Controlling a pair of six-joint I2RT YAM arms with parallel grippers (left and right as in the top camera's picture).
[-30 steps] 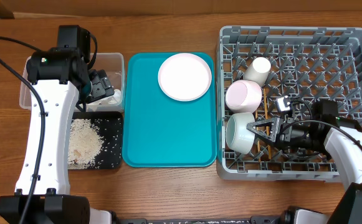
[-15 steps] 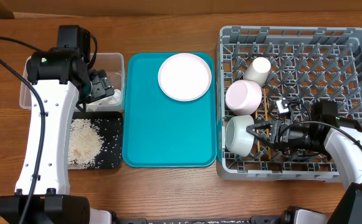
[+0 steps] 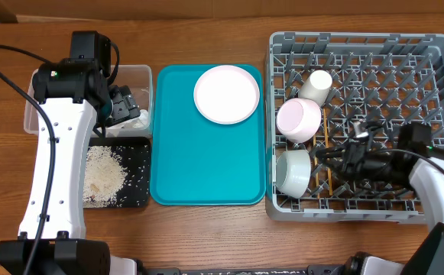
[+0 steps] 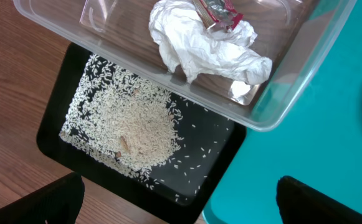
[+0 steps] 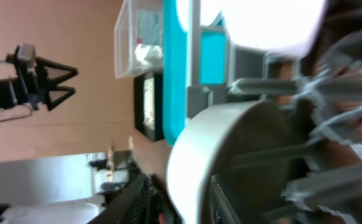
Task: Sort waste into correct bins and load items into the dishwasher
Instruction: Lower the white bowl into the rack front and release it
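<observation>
The grey dishwasher rack holds a white cup, a pink bowl, the wooden chopsticks and a white bowl at its front left. My right gripper sits just right of that bowl. In the right wrist view its fingers are slightly parted, just clear of the white bowl's rim. The white plate lies on the teal tray. My left gripper hangs open over the bins. The clear tub holds the napkin and red wrapper. Rice lies in the black tray.
The clear tub and black tray sit at the table's left, against the teal tray's left edge. The rack's upright pegs surround my right gripper. A cable loops from my left arm across the table's left side.
My right jaws have parted off the white bowl's rim and the arm has drawn back to the right. The bowl now sits a little lower in the rack. The left arm has not moved.
</observation>
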